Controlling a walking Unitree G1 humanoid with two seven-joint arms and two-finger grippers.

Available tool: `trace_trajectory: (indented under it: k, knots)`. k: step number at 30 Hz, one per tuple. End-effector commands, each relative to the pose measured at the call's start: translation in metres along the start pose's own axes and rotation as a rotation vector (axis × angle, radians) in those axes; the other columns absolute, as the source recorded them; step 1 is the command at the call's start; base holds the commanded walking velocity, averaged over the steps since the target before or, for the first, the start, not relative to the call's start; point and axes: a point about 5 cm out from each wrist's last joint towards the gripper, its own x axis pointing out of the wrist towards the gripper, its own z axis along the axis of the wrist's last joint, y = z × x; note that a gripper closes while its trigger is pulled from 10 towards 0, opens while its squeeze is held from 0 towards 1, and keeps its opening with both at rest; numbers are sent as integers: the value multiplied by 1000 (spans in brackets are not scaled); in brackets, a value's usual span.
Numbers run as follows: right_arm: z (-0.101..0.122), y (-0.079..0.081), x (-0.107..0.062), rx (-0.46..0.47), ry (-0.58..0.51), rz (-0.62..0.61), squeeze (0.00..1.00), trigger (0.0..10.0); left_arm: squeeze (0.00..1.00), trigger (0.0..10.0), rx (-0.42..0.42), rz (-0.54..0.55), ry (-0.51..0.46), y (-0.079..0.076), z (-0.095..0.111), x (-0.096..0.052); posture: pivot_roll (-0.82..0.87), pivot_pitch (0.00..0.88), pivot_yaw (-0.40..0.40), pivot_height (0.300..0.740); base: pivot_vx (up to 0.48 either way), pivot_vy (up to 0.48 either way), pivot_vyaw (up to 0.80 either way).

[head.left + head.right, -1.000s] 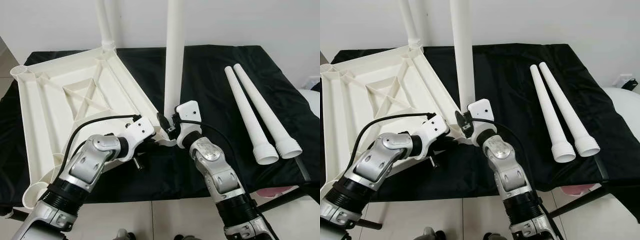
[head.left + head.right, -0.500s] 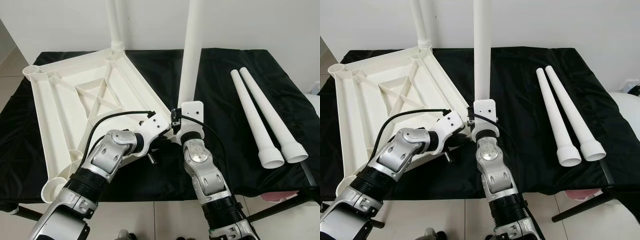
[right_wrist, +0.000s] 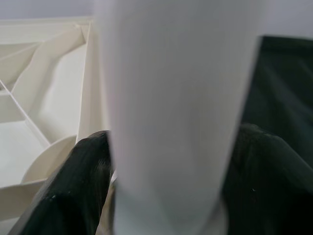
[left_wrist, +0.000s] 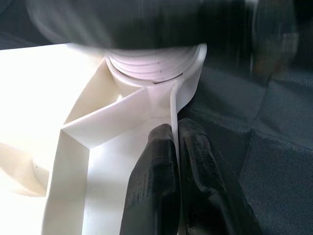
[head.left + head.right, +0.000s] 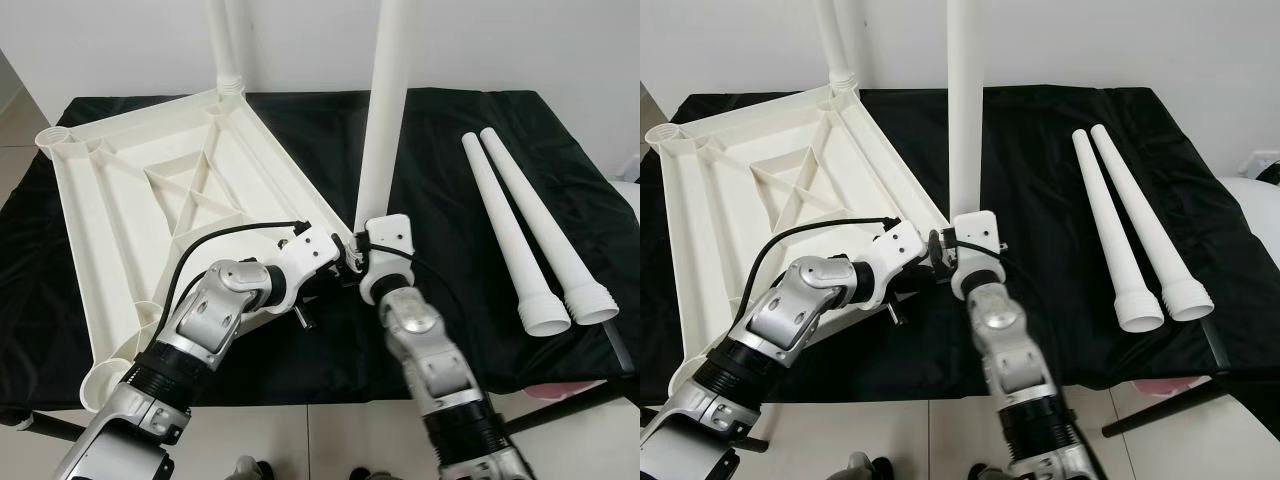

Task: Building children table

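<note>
The white tabletop (image 5: 150, 200) lies upside down on the black-covered table. One white leg (image 5: 222, 45) stands in its far corner socket. A second leg (image 5: 385, 110) stands upright in the near right corner socket (image 4: 156, 68). My right gripper (image 3: 171, 161) is shut around this leg's base, with one black finger (image 3: 83, 166) on each side. My left gripper (image 4: 174, 128) is shut on the tabletop's thin rim wall just beside that socket. In the eye views both wrists meet at that corner (image 5: 345, 258).
Two loose white legs (image 5: 505, 235) (image 5: 548, 230) lie side by side on the right of the black cloth (image 5: 440, 150), wide ends toward me. Open sockets sit at the tabletop's far left (image 5: 52, 140) and near left (image 5: 100, 378) corners. The table's front edge is close below my arms.
The camera view shifted. My right wrist has turned around the upright leg while keeping hold of it. The left gripper stays on the rim.
</note>
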Motion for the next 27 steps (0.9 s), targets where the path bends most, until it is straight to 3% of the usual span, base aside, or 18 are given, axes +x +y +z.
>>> trace_trajectory:
  k: [1,5,9,15,17,23,24,27]
  knots:
    - [3,4,0,11,-18,22,0,10000,0,10000,29,10,-42,0,7,-3,-5,156,30,740,0,0,0]
    - [12,-3,4,-26,-56,35,0,10000,0,10000,32,0,-38,-2,5,-6,-3,158,30,740,0,0,0]
    - [20,-2,8,2,-84,79,0,10000,0,10000,38,-17,-38,-5,4,-8,1,159,29,740,0,0,0]
    - [27,8,1,44,-90,350,0,10000,0,10000,102,-116,-42,-17,1,-27,8,162,31,740,0,0,0]
    - [30,10,-10,21,-87,509,0,10000,0,10000,157,-155,-21,-19,-5,-42,15,163,28,740,0,0,0]
    - [32,10,-22,-11,-64,693,0,10000,0,10000,210,-187,3,-19,-11,-60,19,164,20,740,0,0,0]
    - [33,11,-28,-37,-48,820,0,10000,0,10000,243,-225,18,-19,-15,-72,20,166,15,740,0,0,0]
    - [34,11,-29,-46,-41,880,0,10000,0,10000,253,-244,24,-20,-17,-77,21,167,10,740,0,0,0]
